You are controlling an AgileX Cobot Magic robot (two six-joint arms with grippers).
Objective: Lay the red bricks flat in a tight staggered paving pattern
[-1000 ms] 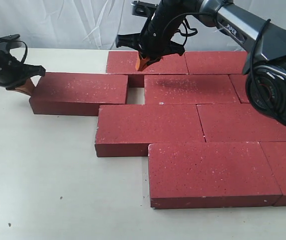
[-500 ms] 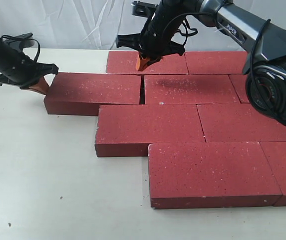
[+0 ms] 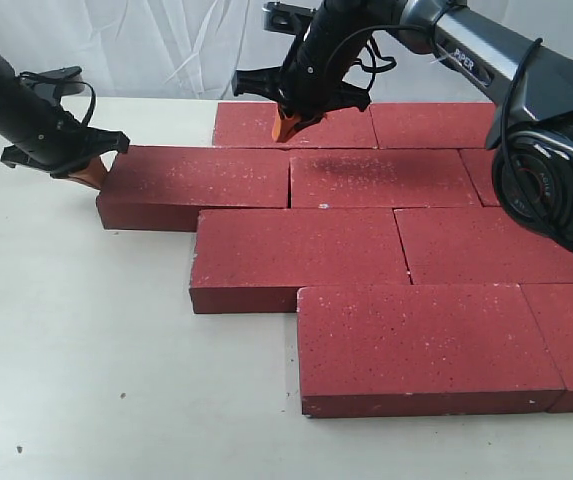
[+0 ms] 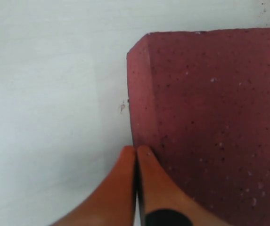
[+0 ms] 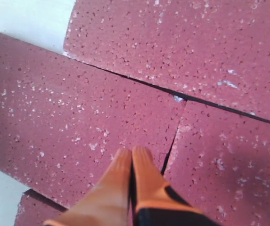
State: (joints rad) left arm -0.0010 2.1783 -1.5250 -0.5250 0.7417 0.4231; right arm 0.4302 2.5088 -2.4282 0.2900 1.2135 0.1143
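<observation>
Dark-red and gritty, the red bricks (image 3: 366, 250) lie flat on the pale bench (image 3: 86, 350) in four offset rows. The end brick (image 3: 201, 178), leftmost in the second row from the back, is the landmark here.

Just left of the end brick sits the left end effector (image 3: 91, 172). Its orange fingers are pinched together with nothing between them. The left wrist view shows the fingertips (image 4: 145, 153) touching the end brick's short face, to one side of its middle. At its right end, the end brick meets the neighbour brick (image 3: 381, 178) along a hairline seam.

Behind the end brick's right corner hangs the right end effector (image 3: 288, 124). It is likewise closed and empty, and points down near the joint with the back-row brick (image 3: 256, 125). I cannot tell whether its tips touch the surface.

The main risk, as I judge it, is over-pushing. The seam looks closed, so more force from the left would probably shove the neighbour brick along and open joints further right of the end brick. The contact is also off-centre, which could swing the end brick and wedge a gap open along its long edges. The narrow tips might skid off the gritty face too. If the right end effector is bearing down, any shift of the end brick could drag on it.

Pale lettering on the right arm (image 3: 463, 57), well right of the end brick, appears to read "PIPER". No other writing is legible.
</observation>
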